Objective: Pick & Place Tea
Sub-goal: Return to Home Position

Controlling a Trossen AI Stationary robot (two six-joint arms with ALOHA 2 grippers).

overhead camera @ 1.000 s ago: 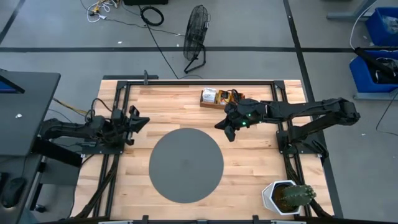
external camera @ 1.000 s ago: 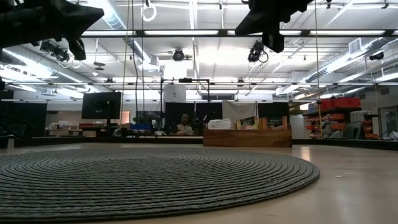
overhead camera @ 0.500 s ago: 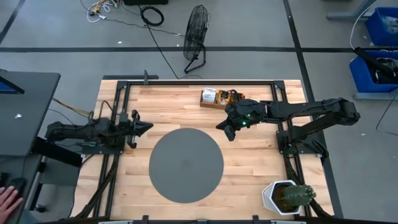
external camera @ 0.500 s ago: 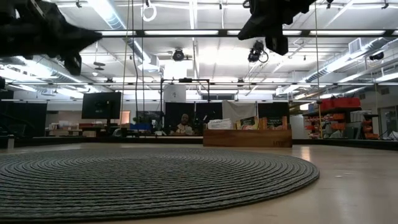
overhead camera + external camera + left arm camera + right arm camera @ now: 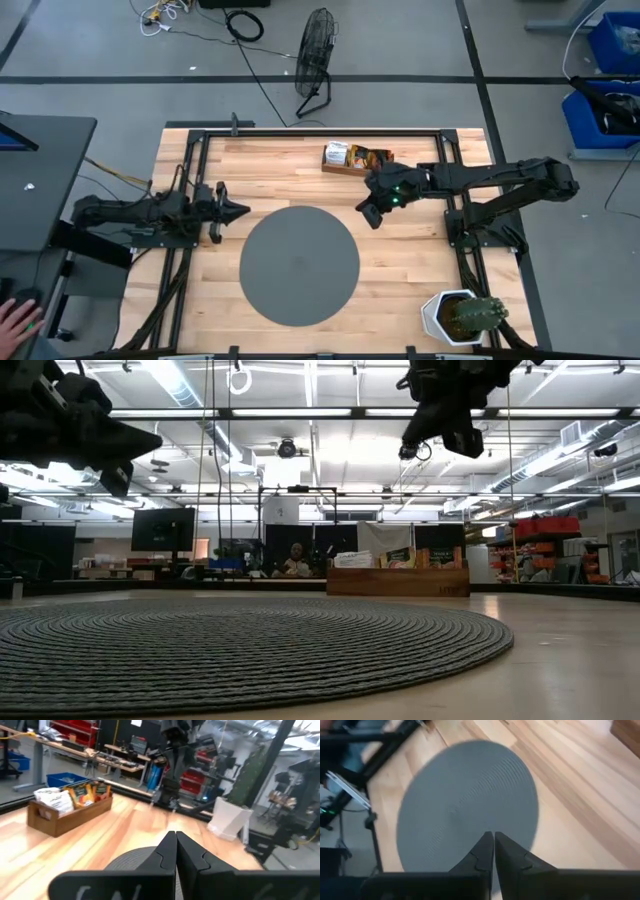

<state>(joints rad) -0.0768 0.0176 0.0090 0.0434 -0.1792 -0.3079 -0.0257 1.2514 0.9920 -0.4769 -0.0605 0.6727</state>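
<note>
Above the table (image 5: 420, 270), looking straight down, the grey disc (image 5: 299, 265) is lying at the centre. The wooden organizer (image 5: 357, 160) is sitting at the disc's one o'clock, with the tea packets (image 5: 352, 154) standing inside. The left gripper (image 5: 238, 209) is hovering at ten o'clock and the right gripper (image 5: 370, 217) at two o'clock.

At table height, both grippers are hanging high, carrying nothing, and the organizer is showing beyond the disc.

Past the left wrist, its fingers (image 5: 167, 852) are pressing together, empty. The packets are showing white in one section and orange in the other.

Past the right wrist, its clenched fingers (image 5: 482, 852) are pointing at the disc.
</note>
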